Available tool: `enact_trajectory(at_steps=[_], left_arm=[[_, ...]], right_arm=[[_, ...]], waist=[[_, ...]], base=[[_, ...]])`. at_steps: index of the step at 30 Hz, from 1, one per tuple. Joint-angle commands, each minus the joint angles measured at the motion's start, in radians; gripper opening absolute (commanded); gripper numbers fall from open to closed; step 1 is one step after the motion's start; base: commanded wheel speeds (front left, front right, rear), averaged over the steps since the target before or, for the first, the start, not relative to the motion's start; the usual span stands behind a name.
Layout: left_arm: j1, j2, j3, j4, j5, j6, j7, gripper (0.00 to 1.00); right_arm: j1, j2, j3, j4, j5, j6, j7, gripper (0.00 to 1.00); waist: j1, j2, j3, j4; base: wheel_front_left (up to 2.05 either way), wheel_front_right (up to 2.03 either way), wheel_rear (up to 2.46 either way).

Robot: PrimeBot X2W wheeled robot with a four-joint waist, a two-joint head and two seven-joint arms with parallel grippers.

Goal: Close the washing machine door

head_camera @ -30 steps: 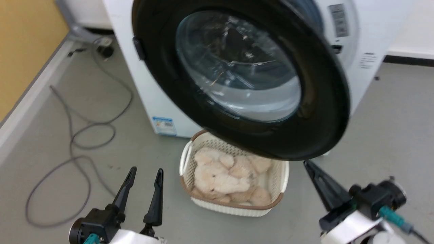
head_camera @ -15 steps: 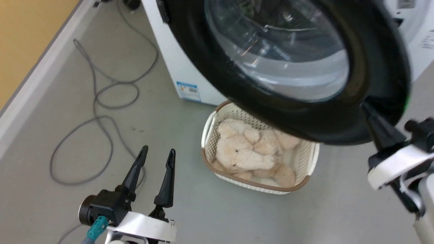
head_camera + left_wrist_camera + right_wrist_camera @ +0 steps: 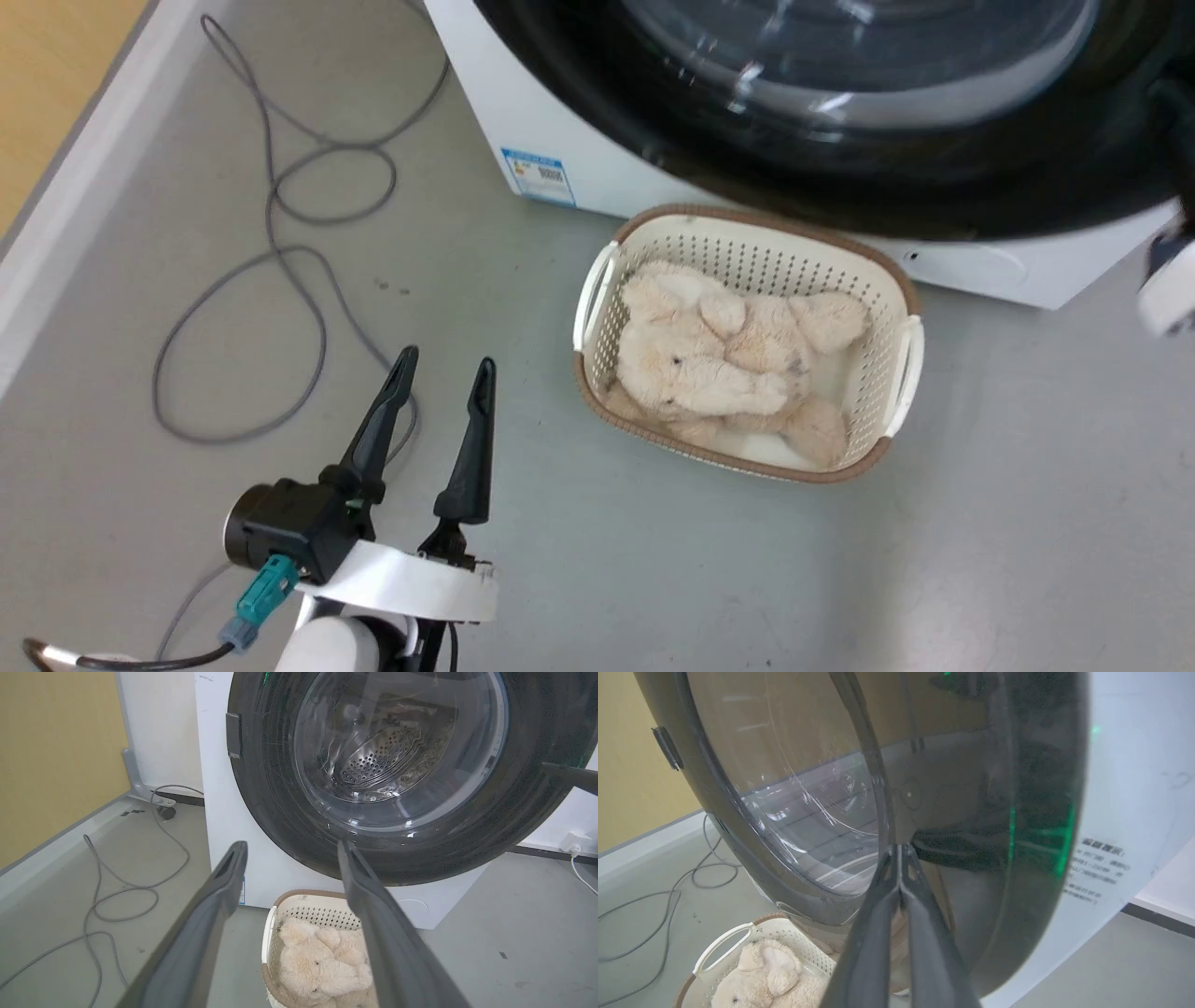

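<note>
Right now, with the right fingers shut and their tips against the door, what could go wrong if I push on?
1. The right gripper meets the washing machine door only at its tips, on a smooth curved surface, so it could skid off.
2. The basket holding a plush toy sits just below the door; a slipping arm might strike it.
3. The grey cable loops near the left gripper, a snag risk if the robot rolls.

The head view's top edge cuts off most of the washing machine door point(image 3: 840, 187), the blue sticker point(image 3: 539, 175) carries print too small to read, and the right wrist view blurs the printed lettering point(image 3: 1094, 868).
</note>
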Motion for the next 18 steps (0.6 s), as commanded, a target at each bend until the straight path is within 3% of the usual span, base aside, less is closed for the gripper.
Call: enact_trajectory(at_steps=[1, 9, 18], left_arm=[[-0.020, -0.001, -0.002, -0.006, -0.005, -0.005, -0.004, 1.00], [-0.046, -0.002, -0.016, -0.006, -0.016, -0.002, -0.004, 1.00], [-0.042, -0.002, -0.011, 0.006, -0.010, 0.010, -0.004, 1.00]], right_arm=[[-0.042, -0.015, -0.013, 0.018, -0.001, -0.002, 0.007, 0.00], [-0.180, -0.009, -0.098, 0.125, -0.007, -0.002, 0.048, 0.00], [-0.186, 0.026, -0.110, 0.172, -0.037, -0.002, 0.013, 0.00]], waist=[[-0.0001, 0.0000, 0.020, 0.009], [-0.0001, 0.0000, 0.065, 0.031], [-0.0001, 0.0000, 0.036, 0.019]], base=[[0.00, 0.00, 0.00], [0.00, 0.00, 0.00], [0.00, 0.00, 0.00]])
